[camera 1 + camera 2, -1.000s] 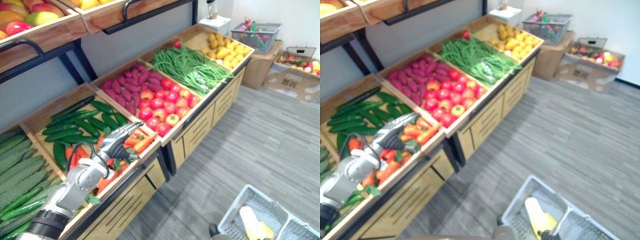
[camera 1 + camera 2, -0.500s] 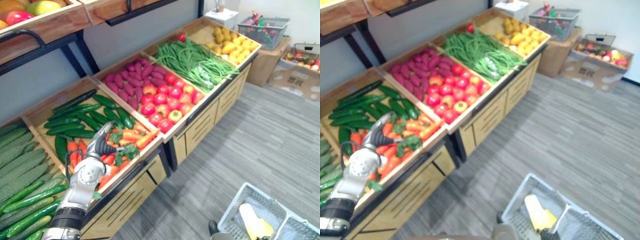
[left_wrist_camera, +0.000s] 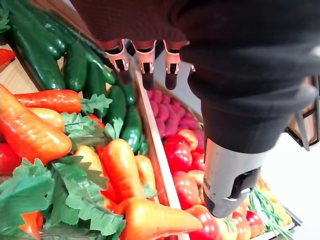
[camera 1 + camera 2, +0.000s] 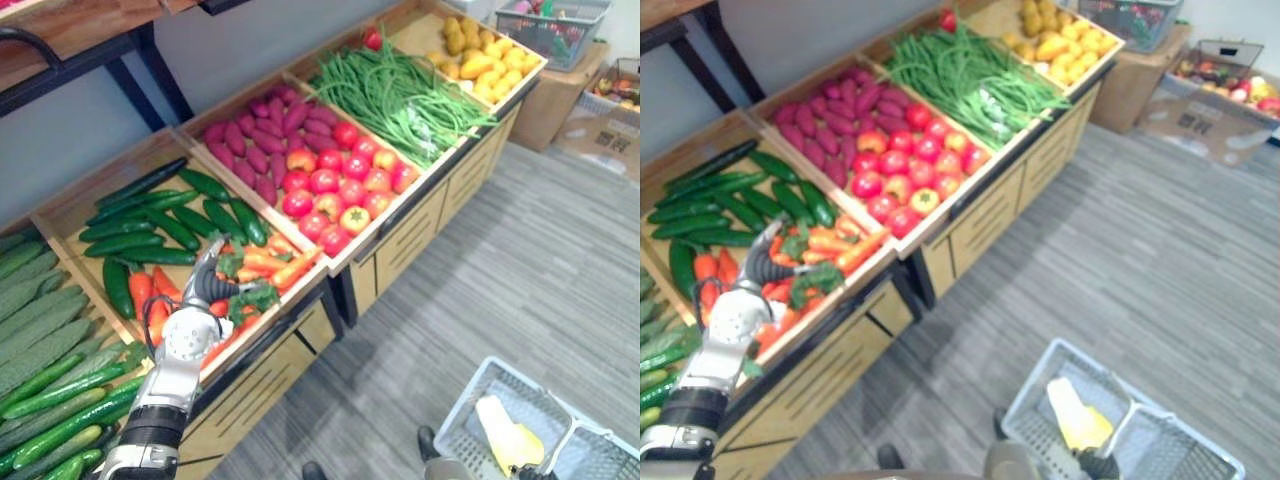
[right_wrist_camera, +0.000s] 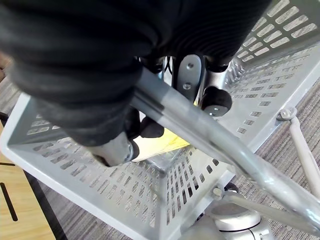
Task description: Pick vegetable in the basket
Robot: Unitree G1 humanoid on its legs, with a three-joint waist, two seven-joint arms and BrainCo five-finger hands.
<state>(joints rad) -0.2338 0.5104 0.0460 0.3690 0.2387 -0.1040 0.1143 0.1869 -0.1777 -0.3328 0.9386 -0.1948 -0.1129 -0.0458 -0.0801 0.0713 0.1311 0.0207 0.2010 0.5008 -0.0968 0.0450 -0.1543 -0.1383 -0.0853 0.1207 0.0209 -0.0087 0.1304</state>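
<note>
Left hand (image 3: 235, 100) over carrots (image 3: 120, 170), fingers (image 3: 145, 56) seemingly straight, cucumbers (image 3: 75, 65) beyond, tomatoes (image 3: 175, 155) beside

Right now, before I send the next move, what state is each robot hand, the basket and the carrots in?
Left robot hand: open, low over the carrots, holding nothing.
Right robot hand: shut on the basket handle.
Basket: held by its handle, with a pale yellow item lying inside.
Carrots: lying loose, none grasped.
</note>
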